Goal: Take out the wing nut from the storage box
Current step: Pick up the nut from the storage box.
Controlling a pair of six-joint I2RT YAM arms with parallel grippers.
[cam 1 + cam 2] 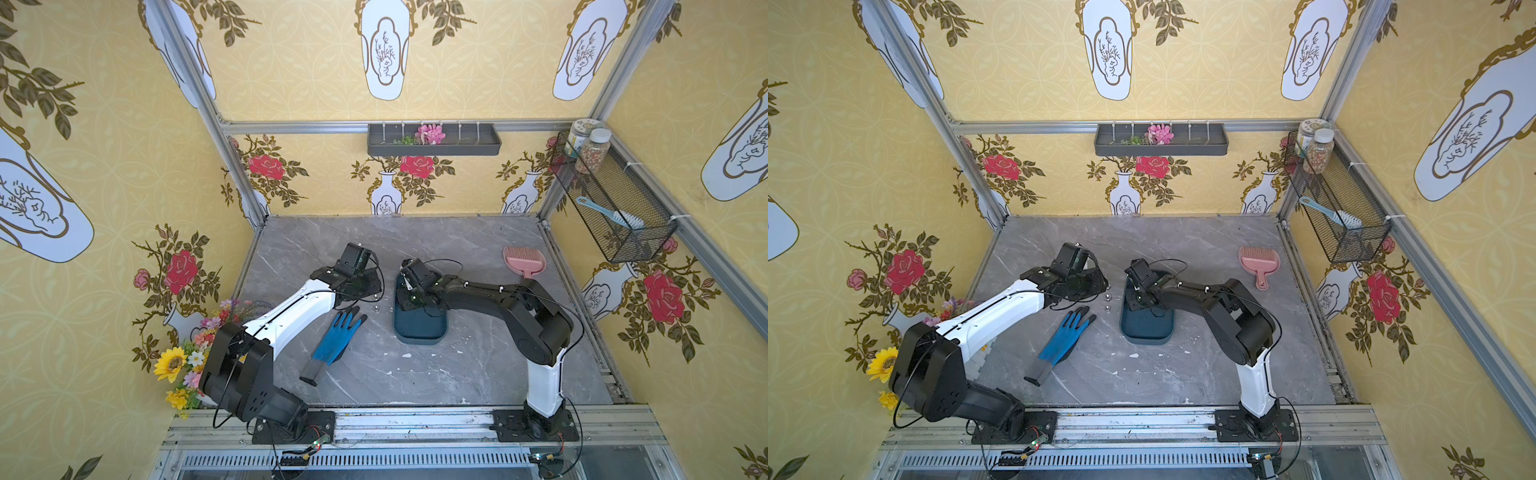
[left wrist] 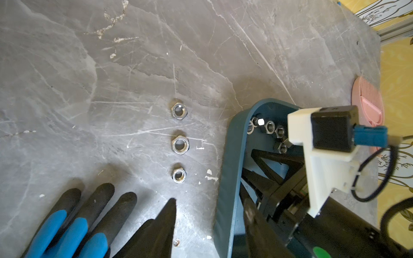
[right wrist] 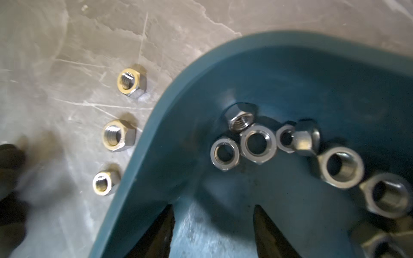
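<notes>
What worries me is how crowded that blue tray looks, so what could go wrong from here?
The nuts in the tray lie touching in a clump, so the open right claw might pinch two or scatter them. The left claw hangs at the same tray's rim, near the right arm; they could bump. Three nuts on the table beside the tray could get knocked.

The grey marbled table (image 1: 478,374) carries four sorts of things. A teal box (image 1: 419,326) lies flat near the middle. To its left lies a blue and black glove (image 1: 332,336), flat, with its fingers pointing to the far side. Three hex nuts (image 2: 180,145) sit in a short row between the glove's fingertips and the box's long wall, hole up and touching neither. A pink scoop (image 1: 519,259) lies well apart, towards the far right. Small white flecks (image 1: 406,355) dot the slab.
</notes>
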